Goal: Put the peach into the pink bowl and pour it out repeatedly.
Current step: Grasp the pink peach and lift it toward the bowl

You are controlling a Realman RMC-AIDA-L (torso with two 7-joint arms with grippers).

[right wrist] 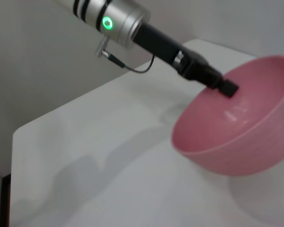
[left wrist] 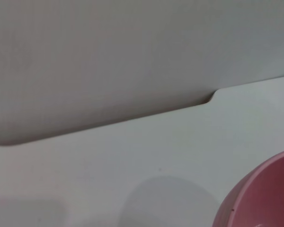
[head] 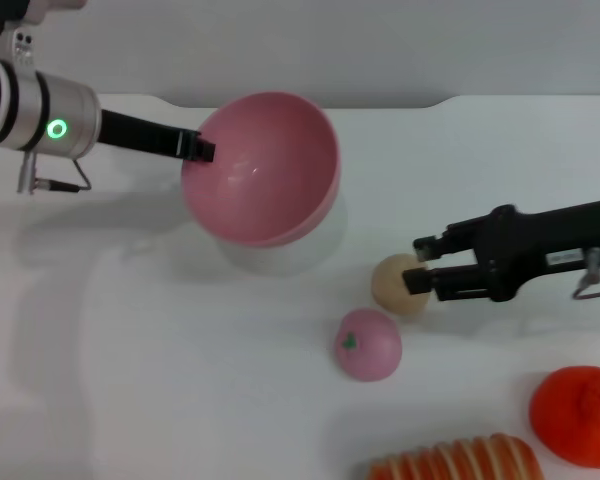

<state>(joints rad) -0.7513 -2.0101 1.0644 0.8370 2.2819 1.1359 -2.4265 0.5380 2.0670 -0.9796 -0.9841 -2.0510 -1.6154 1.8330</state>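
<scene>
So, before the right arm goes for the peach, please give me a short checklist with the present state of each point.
1. Pink bowl held by left claw at its rim: ok.
2. Bowl empty, lifted and tilted toward the fruits: ok.
3. Peach free on the table, nothing touching it: ok.
4. Right claw aimed at the peach: not ok, it sits at the beige bun-like lump.
5. Right claw holding the lump: cannot tell.
6. Tangerine away from the peach: ok.

The left tool (head: 202, 147) is clamped shut at upper left, while the right tool (head: 424, 263) reaches in high above the table, jaws parted.
</scene>
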